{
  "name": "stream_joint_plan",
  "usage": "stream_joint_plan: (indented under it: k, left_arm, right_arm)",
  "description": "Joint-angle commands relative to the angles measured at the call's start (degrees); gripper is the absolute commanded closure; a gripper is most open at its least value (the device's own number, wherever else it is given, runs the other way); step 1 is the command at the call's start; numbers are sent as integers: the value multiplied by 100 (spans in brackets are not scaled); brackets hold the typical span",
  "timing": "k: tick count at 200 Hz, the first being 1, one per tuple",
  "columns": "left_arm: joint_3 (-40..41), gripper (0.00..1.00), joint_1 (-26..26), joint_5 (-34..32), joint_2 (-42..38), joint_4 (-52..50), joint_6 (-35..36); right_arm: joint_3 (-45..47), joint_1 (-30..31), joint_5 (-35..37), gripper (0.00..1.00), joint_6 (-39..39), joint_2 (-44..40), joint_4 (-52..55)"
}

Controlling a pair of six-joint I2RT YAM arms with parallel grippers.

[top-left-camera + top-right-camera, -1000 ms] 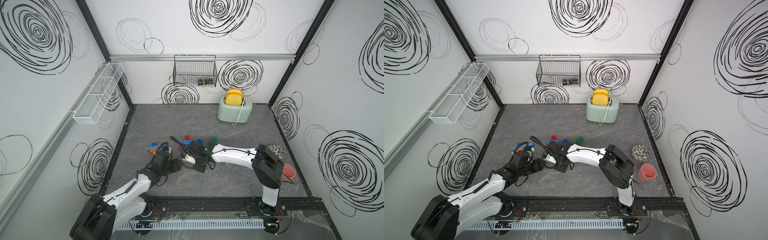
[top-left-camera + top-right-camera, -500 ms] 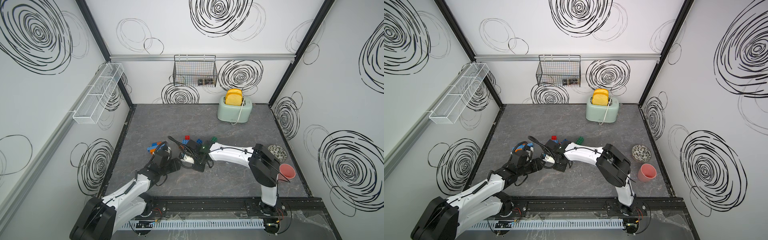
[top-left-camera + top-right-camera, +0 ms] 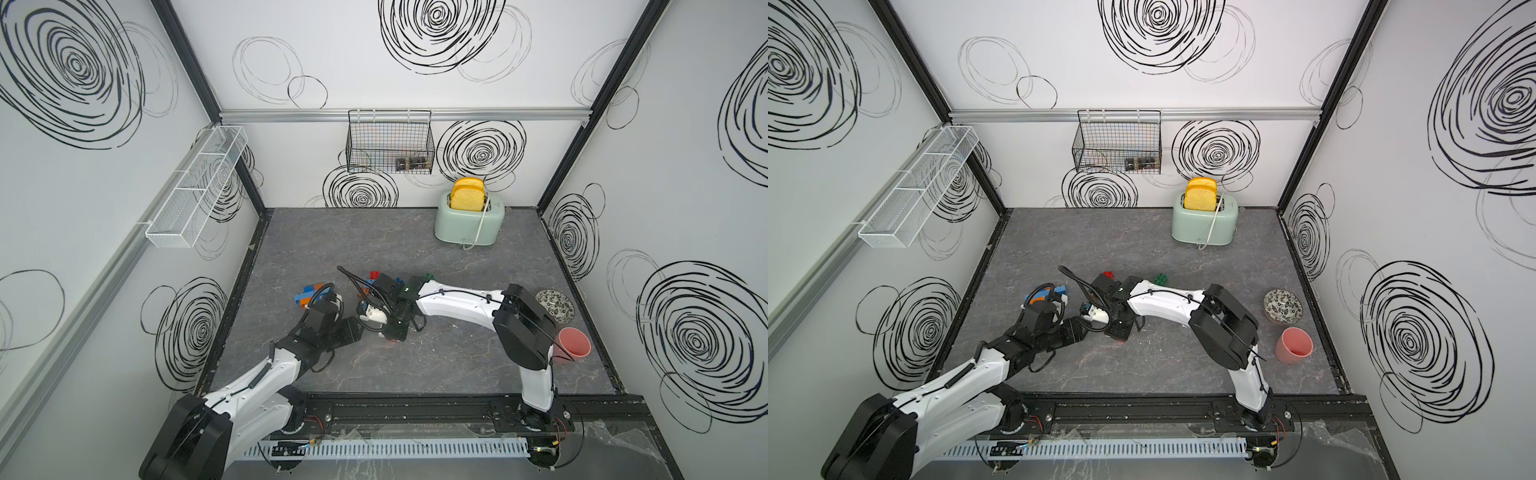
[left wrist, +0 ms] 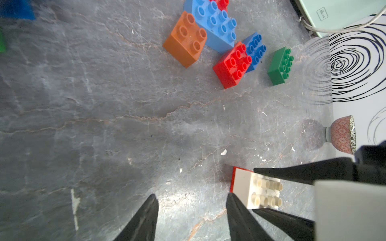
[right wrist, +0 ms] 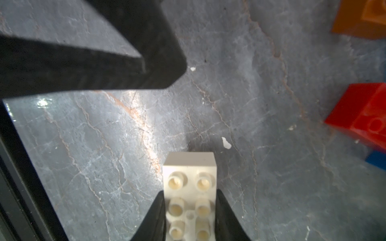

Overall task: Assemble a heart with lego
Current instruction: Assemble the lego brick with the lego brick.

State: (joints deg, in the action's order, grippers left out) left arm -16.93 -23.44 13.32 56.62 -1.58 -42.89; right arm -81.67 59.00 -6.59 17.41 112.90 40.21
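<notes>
My right gripper (image 5: pixel 189 200) is shut on a white lego brick (image 5: pixel 189 183), its studs facing the camera, low over the grey floor. In the left wrist view that white brick (image 4: pixel 248 187) has a red piece (image 4: pixel 232 179) under it. My left gripper (image 4: pixel 191 196) stands open and empty right beside it; one of its fingers (image 5: pixel 125 52) shows in the right wrist view. Both grippers meet at the front middle in both top views, the left gripper (image 3: pixel 351 331) and the right gripper (image 3: pixel 395 330). Loose bricks lie behind: orange (image 4: pixel 186 39), light blue (image 4: pixel 217 27), red (image 4: pixel 232 64), blue (image 4: pixel 255 50), green (image 4: pixel 279 65).
A second small pile of blue and orange bricks (image 3: pixel 309 293) lies behind my left wrist. A mint toaster (image 3: pixel 469 220) with bread stands at the back right. A patterned bowl (image 3: pixel 555 305) and a pink cup (image 3: pixel 575 343) sit by the right wall. A wire basket (image 3: pixel 390 141) hangs on the back wall.
My right arm has edged slightly left with the white brick still in its grip. The left arm has barely moved and its jaws stay open.
</notes>
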Motion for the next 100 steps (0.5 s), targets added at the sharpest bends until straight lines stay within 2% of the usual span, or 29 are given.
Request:
stream_joint_plan:
  k: [1,47,100]
  left_arm:
    - [32,43,56,30,-45,100,-70]
    - [83,45,55,71,-146,116,-165]
    - [191,51,22,360,-240,226,-291]
  right_arm:
    - [385,116,-77,73,50,73,262]
    - [460,38,-413,73,-65,-387,-159]
    - [627,-416,-953,73,-509,-814,-554]
